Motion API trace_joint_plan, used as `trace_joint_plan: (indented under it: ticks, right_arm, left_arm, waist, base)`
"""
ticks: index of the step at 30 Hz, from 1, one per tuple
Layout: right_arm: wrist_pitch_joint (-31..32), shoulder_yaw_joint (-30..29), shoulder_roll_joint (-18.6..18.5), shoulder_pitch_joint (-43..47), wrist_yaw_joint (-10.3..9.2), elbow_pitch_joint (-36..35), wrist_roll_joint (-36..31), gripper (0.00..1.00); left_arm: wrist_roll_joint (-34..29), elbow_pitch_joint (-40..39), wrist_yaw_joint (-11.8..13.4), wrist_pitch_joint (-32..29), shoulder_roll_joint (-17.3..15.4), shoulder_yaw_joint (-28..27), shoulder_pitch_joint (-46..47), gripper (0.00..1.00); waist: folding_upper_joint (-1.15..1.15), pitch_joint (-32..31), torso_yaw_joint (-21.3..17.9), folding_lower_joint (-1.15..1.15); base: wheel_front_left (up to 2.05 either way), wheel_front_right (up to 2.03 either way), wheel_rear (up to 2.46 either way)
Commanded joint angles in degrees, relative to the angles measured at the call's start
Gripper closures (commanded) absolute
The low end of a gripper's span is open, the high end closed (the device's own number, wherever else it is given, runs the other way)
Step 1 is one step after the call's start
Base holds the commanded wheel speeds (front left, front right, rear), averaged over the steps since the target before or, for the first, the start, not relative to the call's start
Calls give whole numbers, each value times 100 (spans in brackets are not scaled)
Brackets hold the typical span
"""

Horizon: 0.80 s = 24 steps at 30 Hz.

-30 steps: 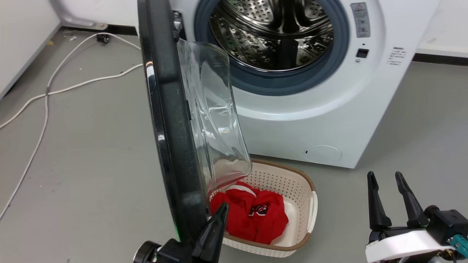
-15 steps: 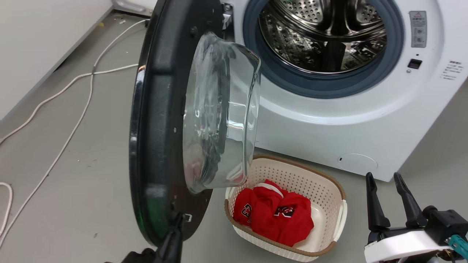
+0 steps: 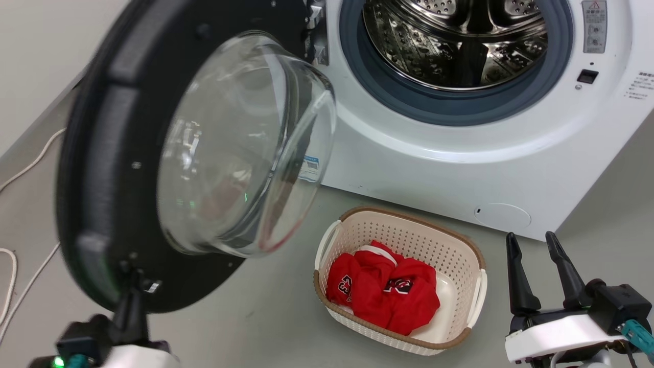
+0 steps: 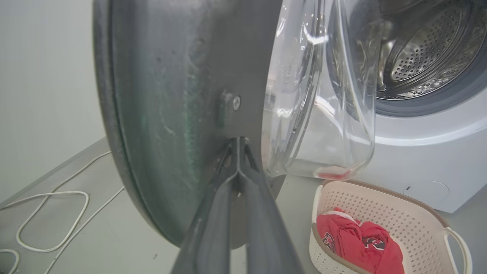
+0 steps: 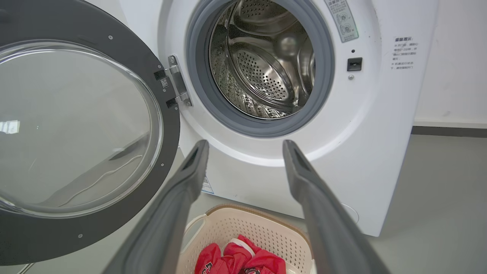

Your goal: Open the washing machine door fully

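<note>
since half a second ago the washing machine door [image 3: 97, 153] has swung farther out on its hinge, so you now see much more of its inner face and the clear glass bowl [image 3: 240, 143]. your left pincer [image 4: 237, 142] has gone with it. its two fingers are closed tip to tip with nothing between them, and the tips rest against the door's dark inner face, just below the small metal latch piece [image 4: 228, 106]. the door stands right ahead of that pincer, well off the steel drum [image 3: 460, 46]. your right pincer [image 3: 530, 236] is spread wide and empty, well apart from the door. the cream laundry basket [image 3: 409, 240] with red clothing [image 3: 388, 291] sits on the floor just to its left, between the two pincers.
</note>
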State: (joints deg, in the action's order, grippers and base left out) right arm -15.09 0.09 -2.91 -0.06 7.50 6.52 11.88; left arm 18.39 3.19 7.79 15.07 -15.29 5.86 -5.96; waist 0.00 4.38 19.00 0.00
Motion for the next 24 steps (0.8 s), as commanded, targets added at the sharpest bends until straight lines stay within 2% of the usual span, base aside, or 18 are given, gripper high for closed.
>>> trace_joint_plan:
  ticks: [1,4,11,19,24]
  right_arm:
    - [-10,-3,7,-95,-2,-2,-51,0]
    - [-10,1,7,-157,-2,9,-88,0]
    - [-10,36,7,-301,-2,11,-88,0]
    - [-10,137,6,-477,-2,55,-234,0]
    - [-10,135,6,-509,-2,63,-224,0]
  left_arm:
    - [47,102,-3,12,-93,-309,214,100]
    - [44,352,-99,12,-179,-741,421,100]
    - [-101,1029,-500,12,-298,-1752,774,100]
    - [-423,1652,-798,13,-324,-2599,1322,100]
    - [-614,1964,-978,12,-289,-2928,1586,100]
  waist:
    - [0,92,-86,0]
    - [0,182,-185,0]
    - [0,389,-437,0]
    - [0,607,-579,0]
    - [0,650,-598,0]
  base:
    - [0,0,0]
    - [0,0,0]
    - [0,0,0]
    - [0,0,0]
    - [0,0,0]
